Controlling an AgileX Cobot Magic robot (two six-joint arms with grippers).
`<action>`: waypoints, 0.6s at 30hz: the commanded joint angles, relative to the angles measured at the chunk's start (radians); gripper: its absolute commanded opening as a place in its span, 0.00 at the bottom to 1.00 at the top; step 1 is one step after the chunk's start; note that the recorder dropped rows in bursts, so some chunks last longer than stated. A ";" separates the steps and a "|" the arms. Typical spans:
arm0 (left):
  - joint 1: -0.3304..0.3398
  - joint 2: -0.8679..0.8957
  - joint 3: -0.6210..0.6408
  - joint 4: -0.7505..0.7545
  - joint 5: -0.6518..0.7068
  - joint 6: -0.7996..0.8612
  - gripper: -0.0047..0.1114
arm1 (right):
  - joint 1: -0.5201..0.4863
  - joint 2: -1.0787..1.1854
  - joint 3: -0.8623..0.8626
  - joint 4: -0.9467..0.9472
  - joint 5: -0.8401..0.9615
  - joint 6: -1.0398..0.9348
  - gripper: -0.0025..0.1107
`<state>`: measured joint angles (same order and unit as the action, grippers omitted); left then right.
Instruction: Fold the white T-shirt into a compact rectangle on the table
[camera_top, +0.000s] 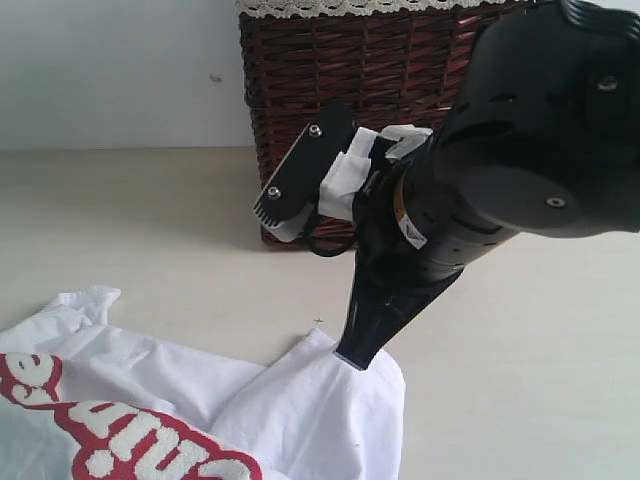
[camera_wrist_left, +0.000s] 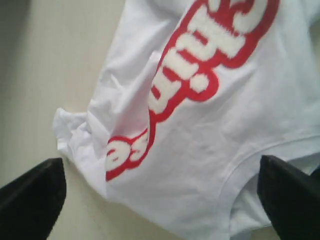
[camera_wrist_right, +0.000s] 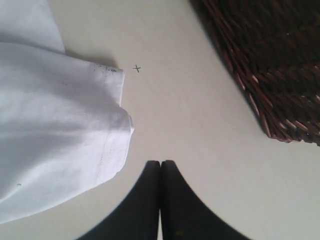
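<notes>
Exterior view: the T-shirt (camera_top: 300, 410) lies in the lower left of the frame, on the table (camera_top: 130, 220). It is rumpled and spread out, not folded into a rectangle. Its red-edged lettering (camera_top: 140, 445) faces up along the bottom edge, left of centre. One peak of cloth rises at the lower middle, and a bunched corner sits at the left edge.

The basket (camera_top: 330, 90), dark wicker with lace trim (camera_top: 330, 8), stands at top centre in front of the wall (camera_top: 110, 70), apart from the T-shirt.

Noted for the right gripper (camera_top: 356, 352): the arm enters from the upper right of the frame, and the tip points down at the lower middle, at the peak of cloth. In the right wrist view its fingers (camera_wrist_right: 150, 200) are pressed flat together with no gap and nothing between them. The hemmed cloth edge lies just beside the tip, not pinched. Whether the tip touches the table I cannot tell. A small pen cross (camera_wrist_right: 136, 68) marks the table near the hem.

Noted for the left gripper (camera_wrist_left: 160, 165), seen in its own wrist view: the jaws are spread wide, one finger to each side of the T-shirt, above the lettering and the curved neckline seam. No cloth is gripped.
</notes>
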<state>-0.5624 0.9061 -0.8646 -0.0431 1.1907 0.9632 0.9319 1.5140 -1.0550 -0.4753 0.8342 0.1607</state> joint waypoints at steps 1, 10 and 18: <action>-0.051 -0.074 0.003 -0.196 -0.035 -0.202 0.93 | -0.005 -0.010 0.001 0.002 -0.011 -0.007 0.02; 0.019 0.221 0.003 -0.054 -0.054 -0.733 0.93 | -0.005 -0.013 0.001 0.002 0.032 -0.003 0.02; 0.122 0.531 0.078 -0.044 -0.134 -0.695 0.93 | -0.005 -0.013 0.001 0.004 0.034 -0.003 0.02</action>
<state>-0.4435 1.4074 -0.8204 -0.0952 1.1289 0.2387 0.9319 1.5140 -1.0550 -0.4708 0.8671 0.1599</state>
